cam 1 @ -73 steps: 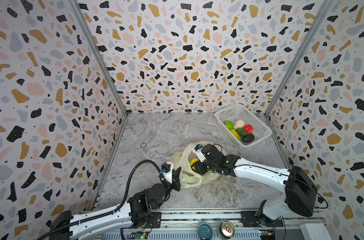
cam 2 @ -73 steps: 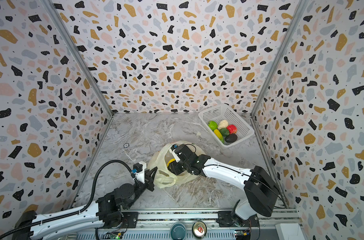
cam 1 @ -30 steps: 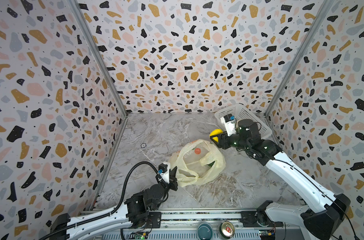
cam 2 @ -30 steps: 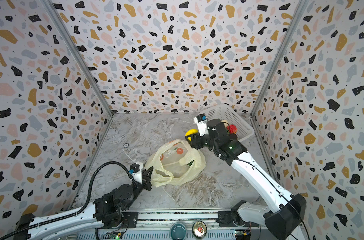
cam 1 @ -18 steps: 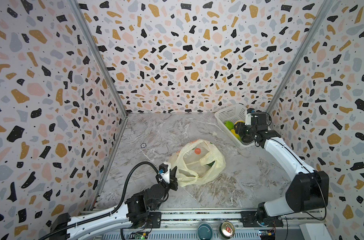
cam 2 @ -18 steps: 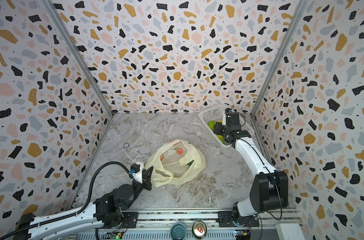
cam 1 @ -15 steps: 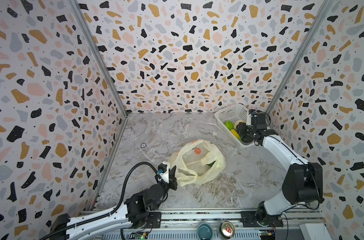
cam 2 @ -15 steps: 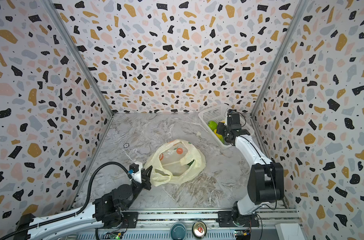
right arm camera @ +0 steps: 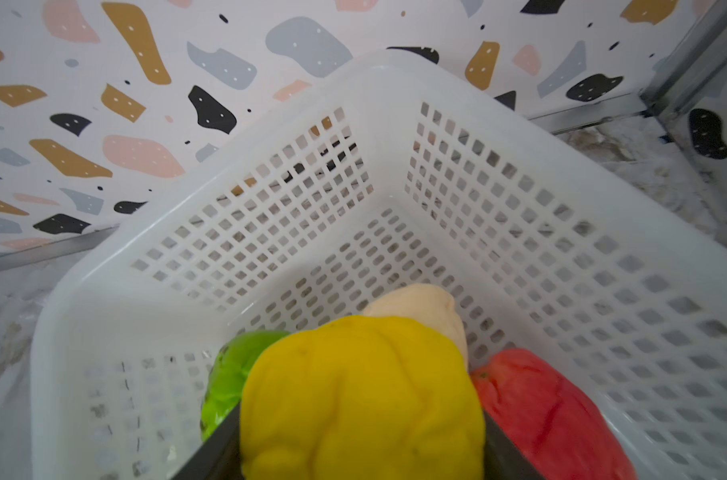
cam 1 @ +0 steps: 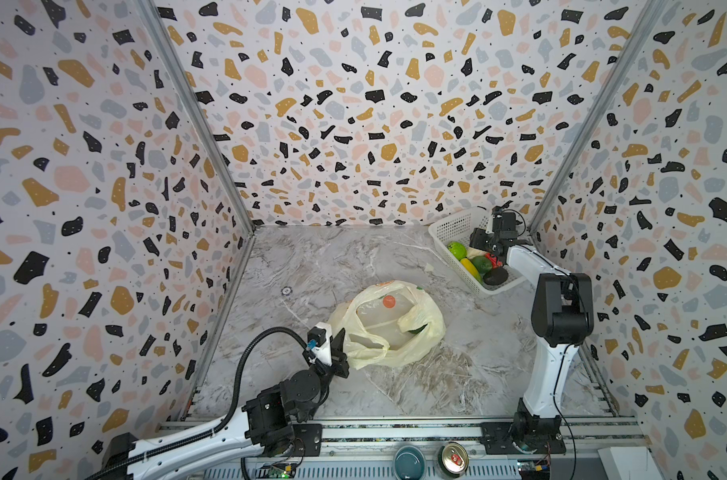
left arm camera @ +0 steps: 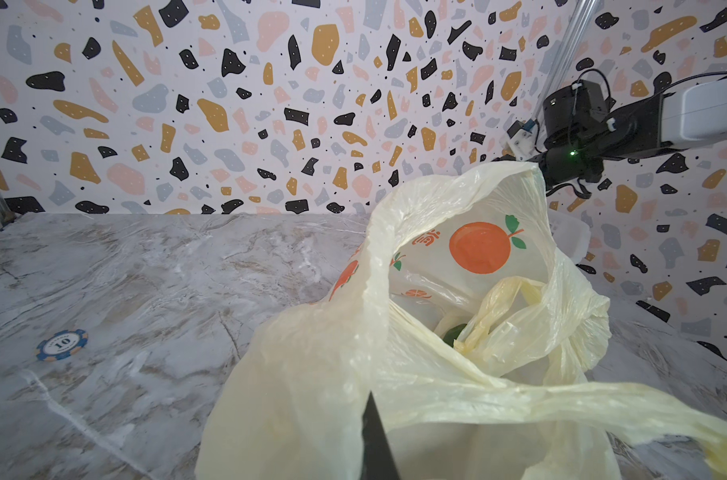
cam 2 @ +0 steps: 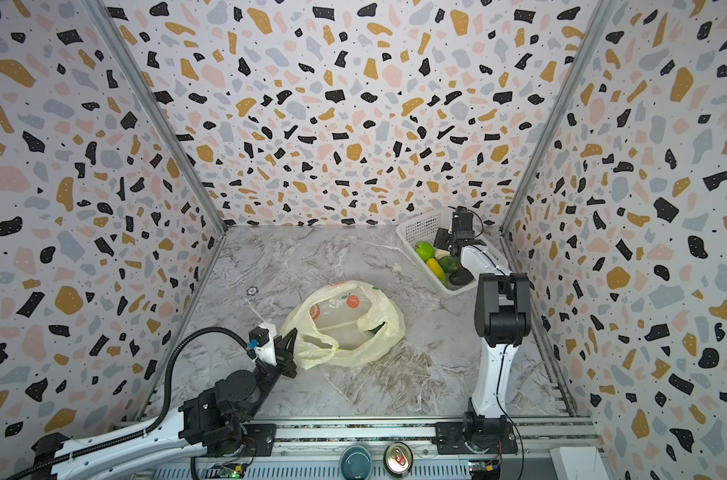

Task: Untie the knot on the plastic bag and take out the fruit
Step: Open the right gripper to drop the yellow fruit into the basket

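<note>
Plastic bag (cam 1: 430, 332): contains green fruit (left arm camera: 453, 332), clamped by left hand (cam 1: 340, 343). Basket (right arm camera: 353, 104): assorted fruit (cam 1: 482, 264); right hand (cam 1: 480, 244) grips yellow fruit (right arm camera: 361, 395). Chip (left arm camera: 61, 344): "10".

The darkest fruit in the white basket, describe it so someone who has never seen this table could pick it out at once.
Find the white perforated basket in the far right corner of the marble table. At its near end, toward the robot's base, lies the near-black fruit. Its neighbours are green, yellow and red; it alone is almost black.
</note>
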`<move>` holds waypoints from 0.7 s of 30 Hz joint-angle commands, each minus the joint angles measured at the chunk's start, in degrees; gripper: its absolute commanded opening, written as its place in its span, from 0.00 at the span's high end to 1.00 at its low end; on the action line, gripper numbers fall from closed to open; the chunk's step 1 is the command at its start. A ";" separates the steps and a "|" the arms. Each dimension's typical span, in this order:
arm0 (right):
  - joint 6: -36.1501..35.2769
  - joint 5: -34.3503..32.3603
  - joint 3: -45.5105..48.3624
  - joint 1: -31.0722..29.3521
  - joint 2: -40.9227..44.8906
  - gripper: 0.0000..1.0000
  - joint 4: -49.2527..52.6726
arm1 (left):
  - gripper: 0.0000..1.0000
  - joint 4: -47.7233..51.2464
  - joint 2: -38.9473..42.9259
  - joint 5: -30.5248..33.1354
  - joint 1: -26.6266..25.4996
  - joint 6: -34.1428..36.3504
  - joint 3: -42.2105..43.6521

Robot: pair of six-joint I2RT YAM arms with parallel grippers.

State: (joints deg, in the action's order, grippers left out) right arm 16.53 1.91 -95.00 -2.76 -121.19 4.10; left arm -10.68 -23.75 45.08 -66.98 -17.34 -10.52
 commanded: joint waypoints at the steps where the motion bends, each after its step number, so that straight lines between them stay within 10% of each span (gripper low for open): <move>1: -1.69 0.72 -7.21 -0.29 -3.09 0.22 2.47 | 1.00 -1.60 0.24 -0.16 -0.26 1.06 -0.33; 9: -2.96 0.35 -10.43 -0.81 -2.72 0.10 7.07 | 1.00 -2.67 -1.34 -3.30 -0.26 1.51 -0.91; 21: 1.86 9.62 10.67 -4.25 21.35 0.10 12.32 | 1.00 -5.20 -2.43 -4.90 -0.26 2.05 -1.25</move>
State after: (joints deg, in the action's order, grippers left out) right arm 16.45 6.85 -88.25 -5.19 -107.57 13.06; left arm -11.25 -26.00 40.75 -66.98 -16.21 -10.55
